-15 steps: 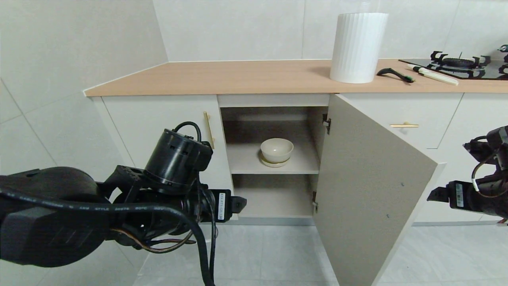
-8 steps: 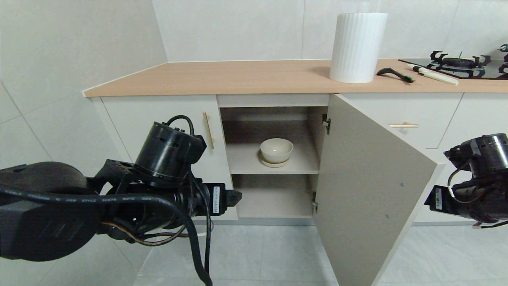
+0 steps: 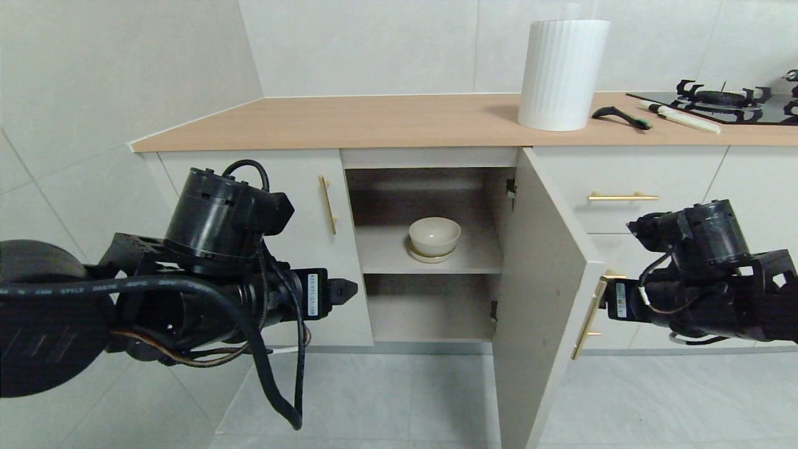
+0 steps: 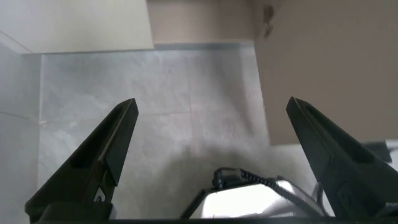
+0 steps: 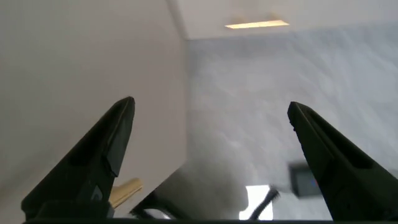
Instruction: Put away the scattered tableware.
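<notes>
A cream bowl (image 3: 434, 234) rests on a small plate (image 3: 429, 255) on the middle shelf of the open cabinet (image 3: 430, 262). The cabinet door (image 3: 542, 293) stands half open, hinged on its right side. My right gripper (image 3: 608, 299) is at the door's outer face beside its gold handle (image 3: 588, 318). In the right wrist view this gripper (image 5: 210, 103) is open with nothing between its fingers, the door (image 5: 74, 74) beside it. My left gripper (image 3: 346, 291) hangs left of the opening, in front of the lower left door. It (image 4: 211, 102) is open over the grey floor.
On the wooden counter (image 3: 349, 118) stand a tall white ribbed container (image 3: 562, 75), a black-handled tool (image 3: 620, 116) and a cream-handled knife (image 3: 682, 118), with a gas hob (image 3: 723, 100) at the far right. A gold-handled drawer (image 3: 622, 197) sits right of the door. Tiled floor lies below.
My right arm has moved left and the cabinet door has swung partway toward shut with it. My left arm has drawn back to the left and slightly up.
</notes>
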